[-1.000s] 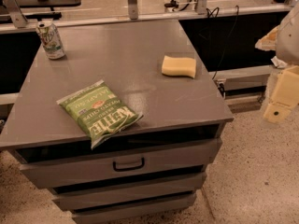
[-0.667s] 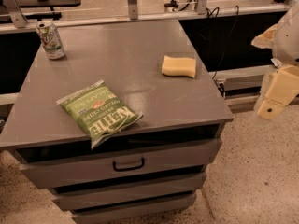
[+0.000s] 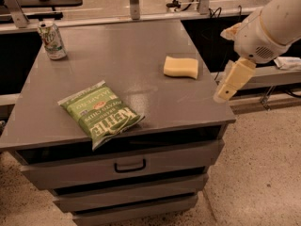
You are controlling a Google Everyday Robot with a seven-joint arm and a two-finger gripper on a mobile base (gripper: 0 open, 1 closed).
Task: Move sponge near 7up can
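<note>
One sponge (image 3: 181, 67) lies near pincer (image 3: 228, 84), not touching.

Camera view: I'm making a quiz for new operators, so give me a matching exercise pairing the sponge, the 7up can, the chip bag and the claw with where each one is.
Things
1. pale yellow rectangular foam sponge
2. silver-and-green aluminium 7up can
3. green Kettle chip bag
4. cream robot claw

Places
A. upright at the far left corner of the grey cabinet top
B. lying flat near the front edge, left of centre
C. in the air by the right edge, holding nothing
D. lying flat on the right part of the top

Pairs: 1-D, 2-A, 3-B, 4-C
</note>
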